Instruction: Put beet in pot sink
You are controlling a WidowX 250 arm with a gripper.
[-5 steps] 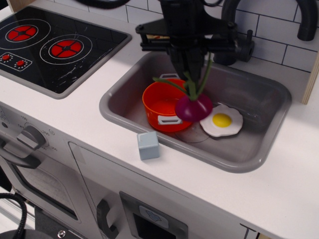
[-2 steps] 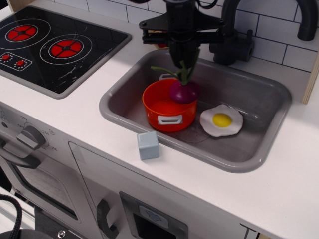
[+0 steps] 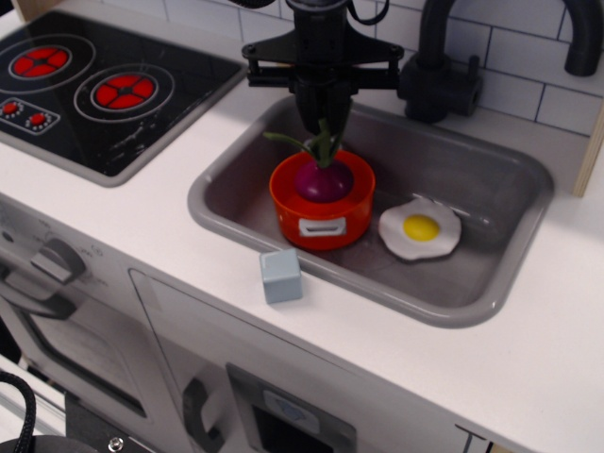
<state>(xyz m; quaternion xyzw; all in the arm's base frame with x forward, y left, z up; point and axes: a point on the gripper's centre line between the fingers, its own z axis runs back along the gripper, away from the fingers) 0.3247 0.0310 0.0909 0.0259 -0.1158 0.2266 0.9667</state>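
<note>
While the black claw (image 3: 323, 121) hung over the sink (image 3: 491, 297), its fingers were pinched together on the green stalks of the beet (image 3: 324, 179). The beet was a small, glossy magenta-purple bulb, and it sat within the rim of the orange pot (image 3: 321, 223), though whether it touched the bottom could not be told. One green stalk stuck out to the left above the pot. The pot stood in the left part of the grey sink, with a grey loop handle facing forward. A white-and-yellow fried egg (image 3: 420, 228) lay just beside the pot. On the white surface (image 3: 528, 368) near the sink's front edge sat a small grey cube (image 3: 280, 276). A black stovetop (image 3: 104, 94) with red rings lay farther left. No writing was readable.
</note>
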